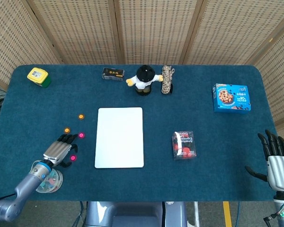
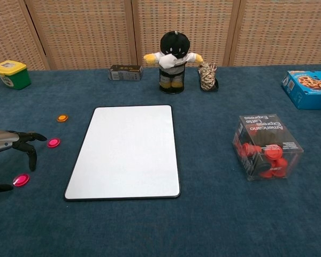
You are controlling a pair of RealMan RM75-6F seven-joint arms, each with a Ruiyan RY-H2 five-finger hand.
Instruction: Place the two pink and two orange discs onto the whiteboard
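The whiteboard lies flat mid-table. Left of it are two orange discs and two pink discs, all on the cloth. In the chest view I see one orange disc and both pink discs; my hand hides the other orange one. My left hand hovers around the nearer pink disc with its fingers arched and apart, holding nothing. My right hand rests open at the table's right front corner, far from the discs.
A clear round tub sits under my left wrist. A clear box of red pieces stands right of the board. Along the back are a yellow-green box, a small dark box, a plush toy and a rope bundle. A blue cookie box lies far right.
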